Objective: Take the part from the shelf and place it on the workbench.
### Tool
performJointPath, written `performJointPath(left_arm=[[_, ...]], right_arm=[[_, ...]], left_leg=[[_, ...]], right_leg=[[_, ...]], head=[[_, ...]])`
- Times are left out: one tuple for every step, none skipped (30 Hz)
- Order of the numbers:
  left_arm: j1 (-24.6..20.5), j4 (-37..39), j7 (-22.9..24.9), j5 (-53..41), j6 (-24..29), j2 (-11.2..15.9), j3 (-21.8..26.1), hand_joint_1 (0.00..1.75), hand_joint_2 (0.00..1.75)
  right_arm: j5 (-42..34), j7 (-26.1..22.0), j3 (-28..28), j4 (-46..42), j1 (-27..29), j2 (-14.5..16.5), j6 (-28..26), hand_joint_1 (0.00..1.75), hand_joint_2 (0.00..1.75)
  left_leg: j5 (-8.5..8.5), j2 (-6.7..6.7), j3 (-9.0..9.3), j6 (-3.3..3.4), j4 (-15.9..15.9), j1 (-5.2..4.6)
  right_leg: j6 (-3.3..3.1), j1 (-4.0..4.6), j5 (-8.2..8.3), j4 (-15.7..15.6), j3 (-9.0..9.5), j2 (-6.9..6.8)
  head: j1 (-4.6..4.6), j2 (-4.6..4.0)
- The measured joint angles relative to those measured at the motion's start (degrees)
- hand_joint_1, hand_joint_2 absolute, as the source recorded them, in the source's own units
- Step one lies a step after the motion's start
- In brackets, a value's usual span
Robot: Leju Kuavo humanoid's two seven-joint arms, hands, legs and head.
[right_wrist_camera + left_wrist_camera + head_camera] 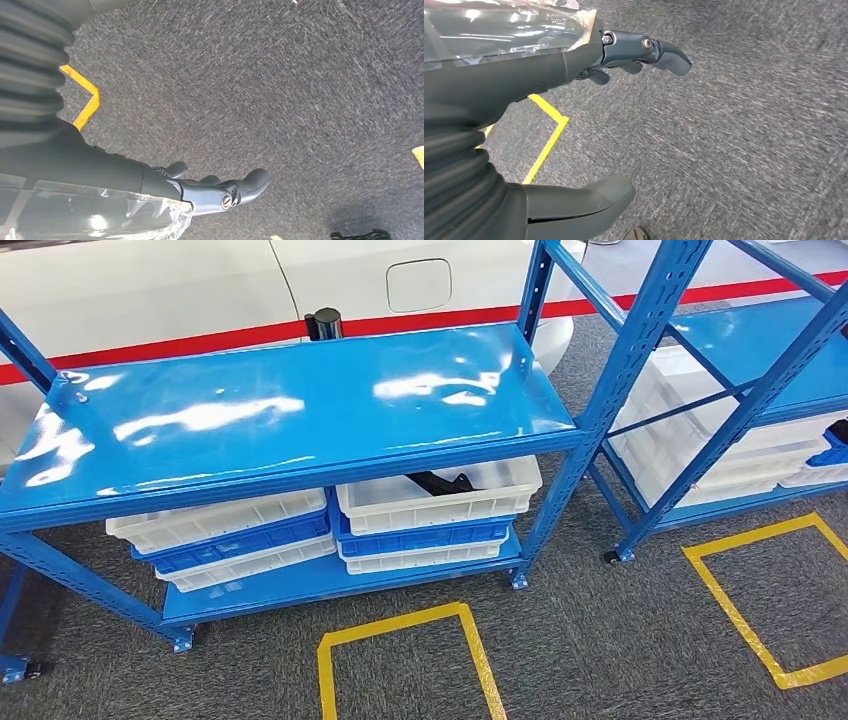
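Both arms hang at my sides, and each wrist camera looks down at grey carpet (734, 130).

1. Left robot hand (574, 130): fingers (664, 52) extended, thumb (584, 205) spread well apart from them, nothing held. State: released. Yellow floor tape (546, 137) runs on the carpet beneath it.

2. Right robot hand (165, 185): fingers (245, 187) stretched out straight over the carpet, nothing between them. State: released. A corner of yellow tape (85, 100) lies on the floor near the wrist cover.

3. Floor ahead, head view: two yellow tape outlines on the carpet, one (400, 655) in front of the near shelf, the other (760, 600) off to the right.

4. Near shelf (300, 420): blue metal frame with a glossy blue top board, which is bare and reflects the ceiling lights. On the lower board sit two stacks of white and blue bins, the left stack (225, 535) and the right stack (430, 520), side by side.

5. Part (440, 482): a black object lying in the top white bin of the right stack, partly hidden under the top board. I cannot make out its shape.

6. Second blue shelf (760, 390): stands to the right and carries more white bins (690, 440) on its lower level.

7. Behind the shelves: a white surface with a red stripe (200, 340) along it, and a small dark cylinder (322, 322) just past the near shelf's back edge.
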Motion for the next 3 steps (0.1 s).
performJointPath(left_arm=[[0.0, 0.0, 0.0, -0.1, 0.1, 0.0, 0.0, 0.00, 1.75], [0.0, 0.0, 0.1, -0.1, 0.1, 0.0, 0.0, 0.00, 1.75], [0.0, 0.0, 0.1, -0.2, 0.1, 0.0, 0.0, 0.00, 1.75]], right_arm=[[0.1, 0.0, 0.0, 0.0, 0.0, 0.0, 0.0, 0.00, 1.75], [0.1, 0.0, 0.0, 0.0, 0.0, 0.0, 0.1, 0.00, 1.75], [0.1, 0.0, 0.0, 0.0, 0.0, 0.0, 0.1, 0.00, 1.75]], left_leg=[[0.00, 0.00, 0.00, 0.00, 0.0, 0.02], [0.00, 0.00, 0.00, 0.00, 0.0, 0.04], [0.01, 0.00, 0.01, 0.00, 0.0, 0.05]], right_leg=[[0.00, 0.03, 0.00, 0.0, 0.00, 0.00], [0.00, 0.05, 0.00, 0.0, 0.00, 0.00], [0.00, 0.05, 0.00, 0.0, 0.00, 0.00]], head=[[0.00, 0.00], [0.00, 0.00], [0.00, 0.00]])
